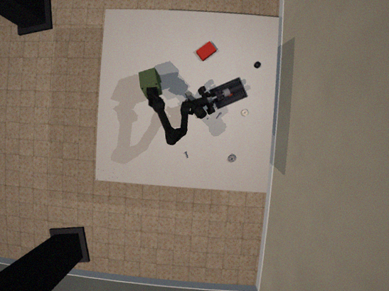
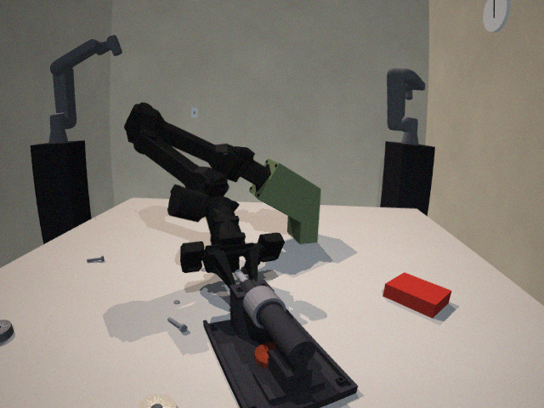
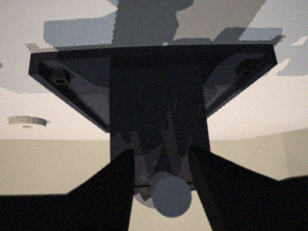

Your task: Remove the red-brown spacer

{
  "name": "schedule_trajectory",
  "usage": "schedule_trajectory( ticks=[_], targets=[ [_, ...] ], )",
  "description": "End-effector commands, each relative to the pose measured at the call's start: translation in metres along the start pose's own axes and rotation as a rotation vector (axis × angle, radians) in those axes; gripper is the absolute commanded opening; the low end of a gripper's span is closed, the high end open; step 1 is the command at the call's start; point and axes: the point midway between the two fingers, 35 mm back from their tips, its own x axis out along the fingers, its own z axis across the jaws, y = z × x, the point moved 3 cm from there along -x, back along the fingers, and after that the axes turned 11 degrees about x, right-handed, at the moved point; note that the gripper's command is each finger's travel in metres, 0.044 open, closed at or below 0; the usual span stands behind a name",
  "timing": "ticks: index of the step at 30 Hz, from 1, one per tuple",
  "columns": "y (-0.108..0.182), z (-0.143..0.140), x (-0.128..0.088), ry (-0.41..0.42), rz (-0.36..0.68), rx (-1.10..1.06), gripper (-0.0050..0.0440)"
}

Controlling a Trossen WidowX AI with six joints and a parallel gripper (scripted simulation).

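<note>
Pale walls stood behind a white worktop (image 2: 439,280), where the black arm reached down to the near end of a dark fixture. The pincer (image 2: 239,268) hung at the tip of the grey shaft (image 2: 240,276). Its fingers stood about half parted, one on each side of the round shaft end (image 3: 170,194). The wrist view showed a gap on at least one side, so it held nothing.

Just beyond the pincer, a light grey spacer (image 2: 259,300) sat on the shaft against the dark housing (image 2: 286,326). Further along and lower, the red-brown spacer (image 2: 263,353) lay loose on the base plate (image 2: 338,386) beside the housing, off the shaft. The shaft looked pushed well home, though its far end was hidden inside the housing.

The step in hand appeared to be letting go. To do it well, the fingers should spread evenly until both plainly cleared the shaft. The pincer should then draw straight back along the shaft's line and rise. A sideways swing would risk a finger nudging the shaft tip or dragging it back out. The retreat also needed to miss the bolt (image 2: 177,325) and the small washer (image 2: 176,302), which lay near the pincer to one side. Knocking either loose piece into the fixture would count as touching. A red block (image 2: 416,293) lay well apart on the other side and posed no concern.
</note>
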Motion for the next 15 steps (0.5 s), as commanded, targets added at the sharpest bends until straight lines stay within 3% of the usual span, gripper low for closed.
schedule_trajectory(
  ticks=[1,2,11,15],
  targets=[
    [0.0,0.0,0.0,0.0,0.0,0.0,0.0216],
    [0.0,0.0,0.0,0.0,0.0,0.0,0.0216],
    [0.0,0.0,0.0,0.0,0.0,0.0,0.0432],
    [0.001,0.002,-0.013,0.0,0.003,0.0,0.044]
  ],
)
